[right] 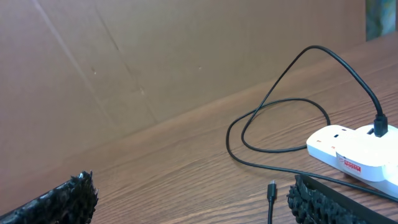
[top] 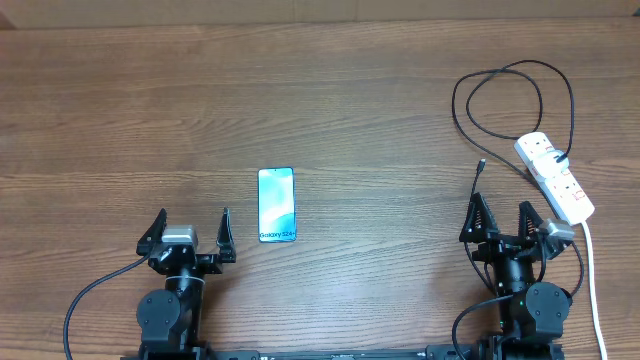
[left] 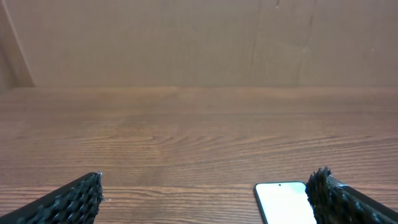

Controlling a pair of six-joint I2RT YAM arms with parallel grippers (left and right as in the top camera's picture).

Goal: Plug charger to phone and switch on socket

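The phone (top: 276, 204) lies flat on the wooden table, its light blue screen up; its top corner shows in the left wrist view (left: 283, 202) beside the right finger. The white power strip (top: 554, 177) lies at the right, also in the right wrist view (right: 351, 149). The black charger cable (top: 500, 95) loops behind it, plugged into the strip; its connector tip (top: 481, 163) (right: 272, 189) lies free on the table. My left gripper (top: 190, 232) is open and empty, left of the phone. My right gripper (top: 503, 217) is open and empty, just in front of the connector tip.
The thick white cord (top: 592, 280) of the power strip runs down the right edge, past my right arm. A brown cardboard wall (left: 199, 40) stands along the table's far edge.
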